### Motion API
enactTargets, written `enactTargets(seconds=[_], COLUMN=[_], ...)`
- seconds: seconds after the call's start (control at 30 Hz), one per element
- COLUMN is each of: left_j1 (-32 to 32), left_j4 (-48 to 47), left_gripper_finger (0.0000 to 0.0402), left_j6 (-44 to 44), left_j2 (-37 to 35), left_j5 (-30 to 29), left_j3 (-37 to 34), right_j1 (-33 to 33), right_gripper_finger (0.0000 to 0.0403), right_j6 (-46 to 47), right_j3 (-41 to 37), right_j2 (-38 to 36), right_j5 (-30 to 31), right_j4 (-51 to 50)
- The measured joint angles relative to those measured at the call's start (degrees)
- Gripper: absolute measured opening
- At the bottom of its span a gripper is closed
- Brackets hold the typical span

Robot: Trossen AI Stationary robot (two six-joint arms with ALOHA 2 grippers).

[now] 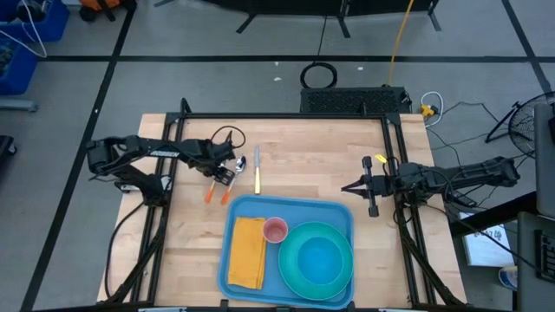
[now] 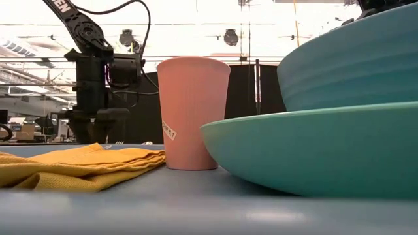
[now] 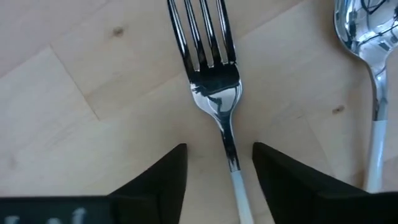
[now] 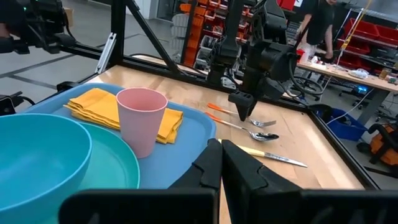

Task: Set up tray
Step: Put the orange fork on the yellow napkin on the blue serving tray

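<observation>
The fork [image 3: 214, 81] handle is cut off between the left gripper [image 3: 217, 171]'s open, empty fingers. Right gripper [image 4: 221, 163] is closed, empty. One tray [image 1: 247, 208] holds one napkin [image 1: 247, 251], cup [image 1: 275, 230], bowl [image 1: 318, 260].

Two dark, almost black arms made of thin jointed parts. Loose black cable looping over the left arm [image 1: 165, 152], white letters printed along its side. Blocky black wrist, two flat dark fingers [image 3: 155, 180] with slanted tips. Same dark colour on the right arm [image 1: 451, 178], with thin cables hanging beside it.
</observation>
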Motion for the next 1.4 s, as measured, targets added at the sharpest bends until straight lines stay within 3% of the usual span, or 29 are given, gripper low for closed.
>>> enactTargets(seconds=[0.47,0.73,0.87,1.0,1.17,1.4], left_j1=[0.0,0.0,-0.5,-2.8,-11.0,-32.1], left_j4=[2.6,3.0,3.4,3.1,2.4,0.6], left_gripper_finger=[0.0018,0.0029,0.0010,0.0020,0.0009,0.0013], left_j6=[-2.4,-3.7,-4.6,-8.9,-18.5,-40.2], left_j2=[0.1,-4.4,-10.0,-16.6,-23.1,-24.5], left_j5=[1.0,0.5,1.1,3.9,3.8,-3.8], left_j3=[-0.3,-0.9,-0.8,-0.7,-0.6,1.7], right_j1=[0.0,0.0,0.0,0.0,0.0,0.0], right_gripper_finger=[0.0000,0.0000,0.0000,0.0000,0.0000,0.0000], right_j6=[-0.4,-0.4,-0.4,-0.4,-1.1,-1.3], right_j3=[0.0,0.0,0.0,0.0,0.1,0.1], right_j2=[0.0,0.0,0.0,0.0,0.0,0.0], right_j5=[0.0,0.0,0.0,0.0,0.0,0.0], right_j4=[-0.1,-0.1,-0.1,-1.0,-2.3,-2.5])
